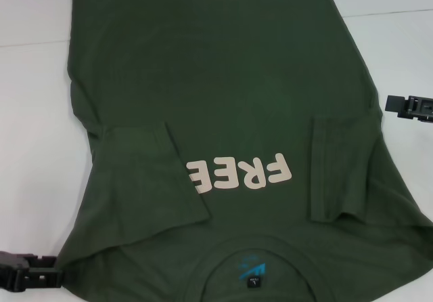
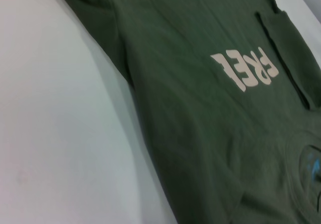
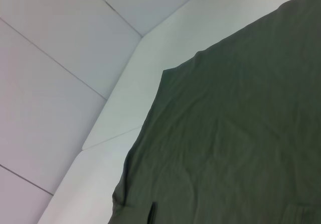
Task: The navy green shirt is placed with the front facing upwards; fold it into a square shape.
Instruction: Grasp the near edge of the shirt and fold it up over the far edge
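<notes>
The white table (image 1: 34, 112) fills the background of the head view, its surface crossed by thin seams. Spread across most of it lies the navy green shirt (image 1: 223, 78), front side up, with its collar at the near edge closest to the robot and its hem running off toward the far edge. Both short sleeves are folded inward over the chest: the left sleeve (image 1: 145, 160) lies as a flap over the left part of the chest, and the right sleeve (image 1: 342, 170) lies as a narrower flap on the right. Between them sits the cream print (image 1: 240, 173), upside down from the robot's side and reading "FREE", its left end partly covered by the left sleeve. In the left wrist view the same print (image 2: 246, 68) appears on the wrinkled cloth, with bare table beside it. Inside the collar (image 1: 254, 248) are a blue logo (image 1: 252, 269) and a small black label (image 1: 252, 283).

The right wrist view shows one corner of the shirt (image 3: 235, 133) lying flat on the table.

The left gripper (image 1: 27, 271) rests low at the near left, just beside the shirt's shoulder edge; I cannot tell how its fingers stand. The right gripper (image 1: 409, 105) hangs at the right, near the shirt's side edge but apart from it; its fingers cannot be made out either.
</notes>
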